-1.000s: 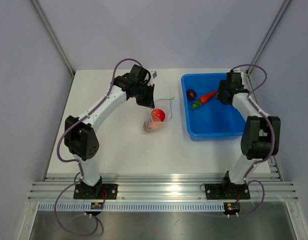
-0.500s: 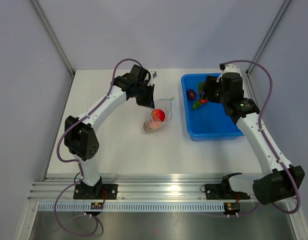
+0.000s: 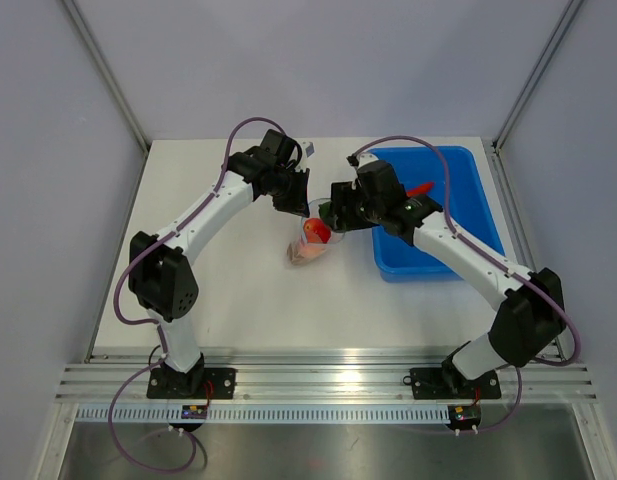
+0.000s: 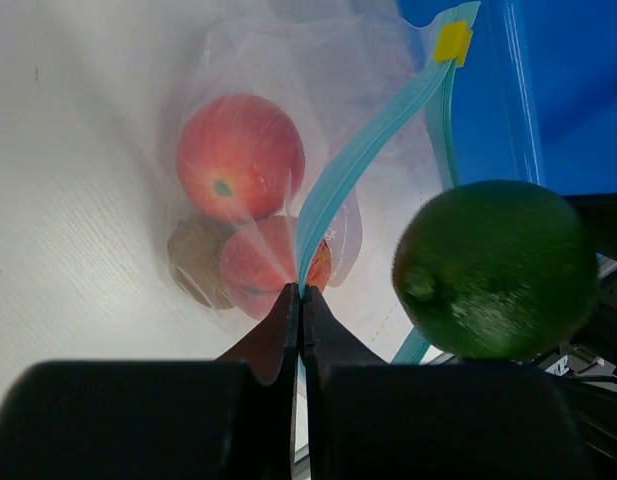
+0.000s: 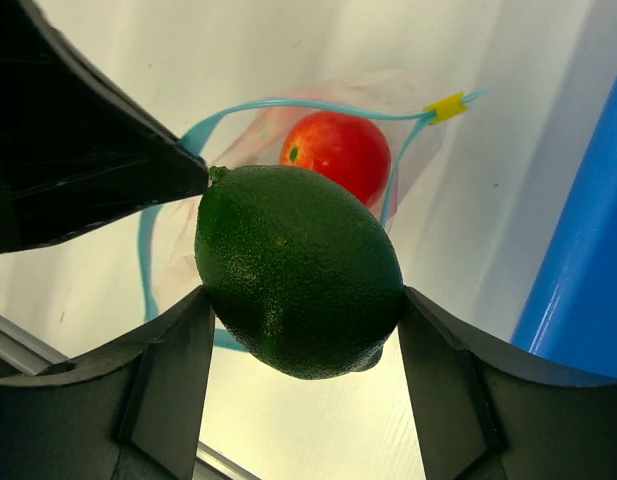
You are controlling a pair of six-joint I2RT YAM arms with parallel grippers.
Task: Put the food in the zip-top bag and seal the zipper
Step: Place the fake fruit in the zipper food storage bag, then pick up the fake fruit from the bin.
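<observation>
Right wrist: fingers [image 5: 450,400] clamp green avocado [image 5: 298,270] over zip-top bag [image 5: 396,95].

one avocado [image 5: 298,270], four foods [image 4: 240,155], one bag [image 4: 278,50], one tray [image 3: 466,180]

**No legible writing in any view**

Nothing readable is showing. The small white tag [image 3: 309,150] on the left arm's wrist is appearing too small to make out. The yellow clip [image 4: 453,42] on the thin teal-blue zipper strip [image 4: 358,165] is showing only plain colour.
</observation>
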